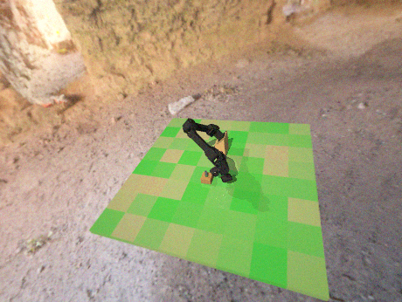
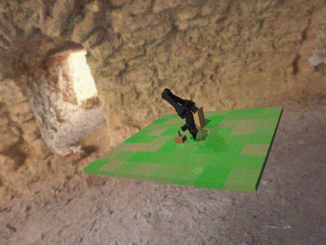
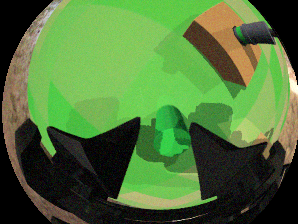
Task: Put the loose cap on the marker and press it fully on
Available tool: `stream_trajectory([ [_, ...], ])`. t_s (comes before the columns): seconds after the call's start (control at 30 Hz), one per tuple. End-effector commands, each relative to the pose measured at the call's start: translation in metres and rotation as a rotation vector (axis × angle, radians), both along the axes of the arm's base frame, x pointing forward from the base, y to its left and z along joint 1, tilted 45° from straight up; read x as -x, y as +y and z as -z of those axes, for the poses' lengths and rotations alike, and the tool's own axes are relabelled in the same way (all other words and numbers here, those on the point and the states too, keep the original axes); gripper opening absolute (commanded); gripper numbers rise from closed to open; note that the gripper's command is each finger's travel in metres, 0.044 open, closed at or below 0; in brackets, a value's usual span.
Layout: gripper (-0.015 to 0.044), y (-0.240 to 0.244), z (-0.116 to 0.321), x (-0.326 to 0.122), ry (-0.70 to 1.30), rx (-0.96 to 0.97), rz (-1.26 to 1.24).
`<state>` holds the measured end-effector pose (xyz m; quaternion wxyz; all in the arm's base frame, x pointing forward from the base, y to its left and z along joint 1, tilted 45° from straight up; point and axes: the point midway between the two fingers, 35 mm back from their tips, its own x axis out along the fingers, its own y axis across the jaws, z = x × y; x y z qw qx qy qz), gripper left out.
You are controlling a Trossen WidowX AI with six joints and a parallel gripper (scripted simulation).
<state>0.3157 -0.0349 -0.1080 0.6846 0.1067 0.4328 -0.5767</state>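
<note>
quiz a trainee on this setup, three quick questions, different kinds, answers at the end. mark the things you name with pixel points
1. True or false: the green cap [image 3: 169, 117] is already on the marker [image 1: 206, 174] [image 2: 179, 134] [image 3: 257, 33].
2. Multiple choice: what holds the marker upright?
a) the claw [image 1: 220, 175] [image 2: 194, 139] [image 3: 165, 124]
b) the holder block [image 1: 206, 181] [image 2: 180, 139] [image 3: 220, 37]
c) the cap
3. Fill in the blank: the claw's fingers stand ____, with the cap showing between them in the wrist view.

Key: 1. false; 2. b; 3. apart
</note>
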Motion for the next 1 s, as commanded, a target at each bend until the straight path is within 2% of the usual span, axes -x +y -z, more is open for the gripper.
stream_trajectory([
  [0.0,0.0247,-0.006,0.005,0.004,0.012,0.007,0.0],
  [0.07,0.0247,-0.007,0.006,0.004,0.012,0.007,0.0],
  [0.17,0.0168,-0.007,0.006,0.004,0.013,0.007,0.0],
  [0.5,0.0101,-0.007,0.006,0.004,0.012,0.007,0.0],
  [0.63,0.0,0.0,0.002,0.001,0.021,-0.009,-0.022],
  [0.97,0.0,0.02,-0.018,0.0,0.016,-0.003,-0.01],
])
